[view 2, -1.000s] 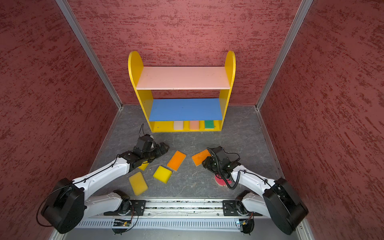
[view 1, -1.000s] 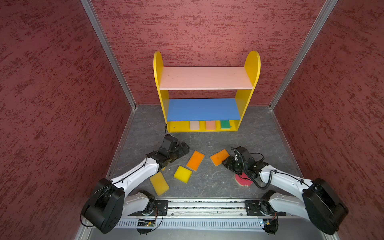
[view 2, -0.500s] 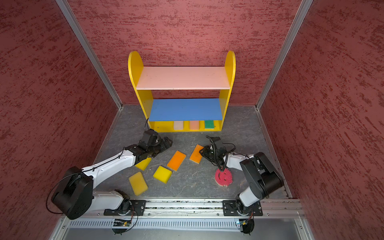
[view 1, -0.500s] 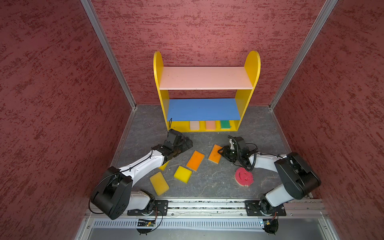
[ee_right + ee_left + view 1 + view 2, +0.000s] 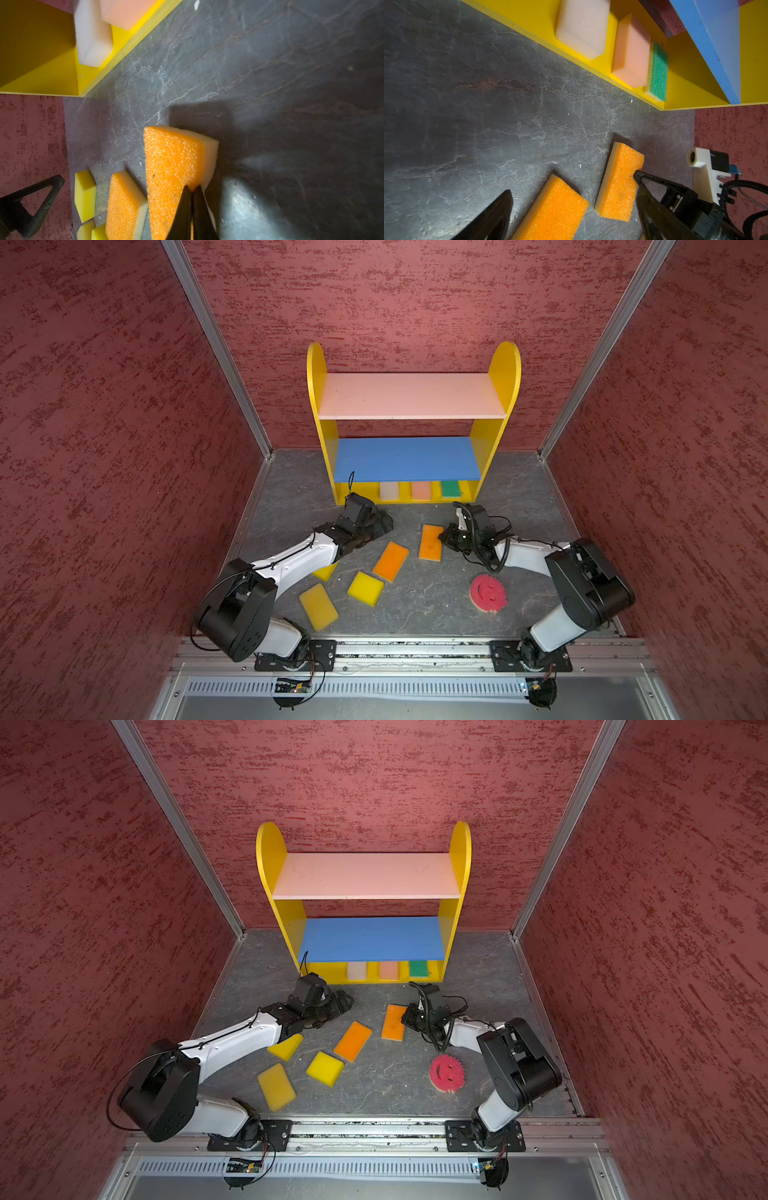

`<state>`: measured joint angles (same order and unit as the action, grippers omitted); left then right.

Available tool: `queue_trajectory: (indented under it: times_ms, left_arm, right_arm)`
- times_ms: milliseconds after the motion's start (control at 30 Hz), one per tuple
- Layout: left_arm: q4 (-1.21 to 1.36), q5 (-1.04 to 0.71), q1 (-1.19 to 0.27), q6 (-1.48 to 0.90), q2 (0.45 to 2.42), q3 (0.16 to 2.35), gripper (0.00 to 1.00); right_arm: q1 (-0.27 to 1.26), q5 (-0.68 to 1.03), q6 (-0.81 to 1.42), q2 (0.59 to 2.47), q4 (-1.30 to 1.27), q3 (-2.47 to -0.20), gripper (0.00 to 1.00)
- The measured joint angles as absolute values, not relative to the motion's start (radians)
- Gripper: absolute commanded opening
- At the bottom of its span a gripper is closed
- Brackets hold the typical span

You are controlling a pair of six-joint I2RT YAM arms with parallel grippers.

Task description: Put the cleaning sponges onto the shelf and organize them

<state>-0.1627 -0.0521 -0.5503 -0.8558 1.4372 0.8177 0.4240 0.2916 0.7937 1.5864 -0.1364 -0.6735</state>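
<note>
**Inspector A:** What do we find nearest the rail?

**Inspector B:** On the grey floor (image 5: 436, 614) we log the long yellow sponge (image 5: 318, 606) at 7 o'clock. The square yellow sponge (image 5: 365, 588) lies just beside it, toward its 1 o'clock. The pink smiley sponge (image 5: 488, 593) lies flat at 5 o'clock, apart from the rest. A third yellow sponge (image 5: 286, 1046) sits partly under the left arm.

**Inspector A:** And mid-floor?

**Inspector B:** The loose orange sponge (image 5: 390, 561) lies flat at centre, with the gripped orange sponge (image 5: 430, 545) near its 1 o'clock. The right gripper (image 5: 193, 188) is closed tight, pinching that sponge's edge on its 3 o'clock side. We cannot tell whether the sponge is off the floor. The left gripper (image 5: 384, 529) stands at 11 o'clock of the loose orange one, jaws spread wide with nothing between them.

**Inspector A:** The far end?

**Inspector B:** The shelf (image 5: 496, 439) stands at 12 o'clock against the back wall. On its yellow bottom board we record the cream sponge (image 5: 389, 491), peach sponge (image 5: 421, 490) and green sponge (image 5: 451, 488), side by side.
</note>
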Motion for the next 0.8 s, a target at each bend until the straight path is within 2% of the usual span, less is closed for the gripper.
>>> queue_trajectory:
  times_ms: [567, 800]
  left_arm:
    - [-0.093, -0.112, -0.61, -0.854, 1.385, 0.828, 0.92]
    - [-0.03, -0.127, -0.654, -0.823, 1.349, 0.834, 0.87]
  right_arm:
    - [0.424, 0.457, 0.744, 1.57, -0.174, -0.909, 0.0]
    - [0.424, 0.51, 0.748, 1.586, -0.175, -0.938, 0.0]
